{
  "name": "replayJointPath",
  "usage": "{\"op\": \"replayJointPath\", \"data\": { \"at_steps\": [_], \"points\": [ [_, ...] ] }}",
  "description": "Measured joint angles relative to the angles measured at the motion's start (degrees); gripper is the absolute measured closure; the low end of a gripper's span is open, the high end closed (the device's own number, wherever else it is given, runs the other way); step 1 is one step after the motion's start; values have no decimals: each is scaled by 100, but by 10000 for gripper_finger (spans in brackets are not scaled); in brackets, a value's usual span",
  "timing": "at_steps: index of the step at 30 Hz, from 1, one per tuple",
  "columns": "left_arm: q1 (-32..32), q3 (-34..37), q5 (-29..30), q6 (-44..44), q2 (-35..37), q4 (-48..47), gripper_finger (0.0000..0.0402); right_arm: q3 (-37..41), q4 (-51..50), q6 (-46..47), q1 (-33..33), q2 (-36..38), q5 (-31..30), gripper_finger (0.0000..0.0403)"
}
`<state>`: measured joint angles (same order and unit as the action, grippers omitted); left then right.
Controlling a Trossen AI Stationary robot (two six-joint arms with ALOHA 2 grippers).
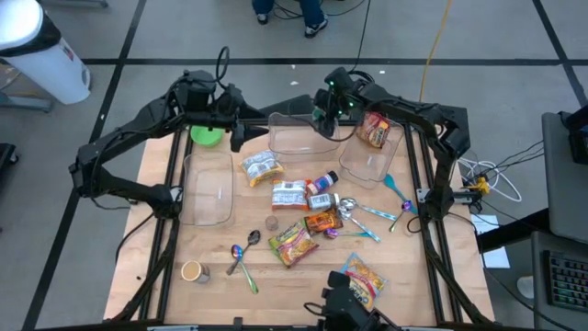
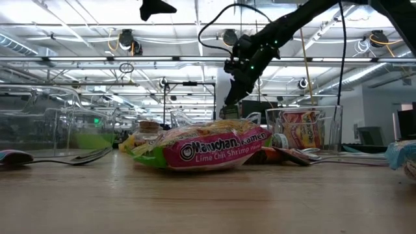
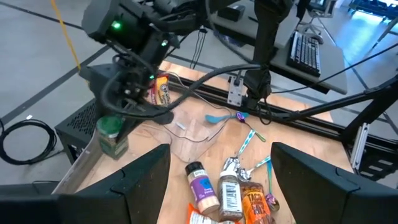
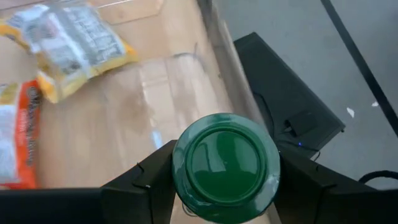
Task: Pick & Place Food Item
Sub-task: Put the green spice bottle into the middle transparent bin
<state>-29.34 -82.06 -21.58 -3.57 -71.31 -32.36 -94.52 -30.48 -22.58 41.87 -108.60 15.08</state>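
Observation:
My right gripper (image 4: 226,180) is shut on a jar with a green lid (image 4: 226,163), high over the far end of a clear tub (image 1: 299,136). The jar also shows in the left wrist view (image 3: 113,135). My left gripper (image 3: 221,180) is open and empty at the far left of the table, near a green bowl (image 1: 208,136). A second clear tub (image 1: 369,158) holds a ramen packet (image 1: 376,130). A third clear tub (image 1: 208,191) stands on the left. My right gripper pinches the jar between its two fingers (image 4: 146,183), one on each side of the body just under the green lid (image 4: 186,186). The fingers come from above, pointing down. The jar hangs upright, lid up, clear of the tub and the table.
Ramen and snack packets (image 1: 292,244), spice bottles (image 1: 322,184), spoons (image 1: 354,210) and a small tin (image 1: 193,270) lie scattered over the table's middle and near part. Another packet (image 1: 361,279) lies near the front edge. The frame's rails run along both sides.

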Motion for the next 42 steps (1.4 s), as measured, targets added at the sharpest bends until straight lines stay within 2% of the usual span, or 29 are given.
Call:
{"op": "replayJointPath", "data": {
  "at_steps": [12,27,42],
  "points": [
    [-270,-2,2,4,2,-44,119,182,326,94,4,-131,-5,207],
    [-525,-2,2,8,2,-42,119,194,370,-276,-449,-131,12,207],
    [-520,-4,2,12,2,-39,119,920,1265,40,-873,-128,38,207]
  ]
}}
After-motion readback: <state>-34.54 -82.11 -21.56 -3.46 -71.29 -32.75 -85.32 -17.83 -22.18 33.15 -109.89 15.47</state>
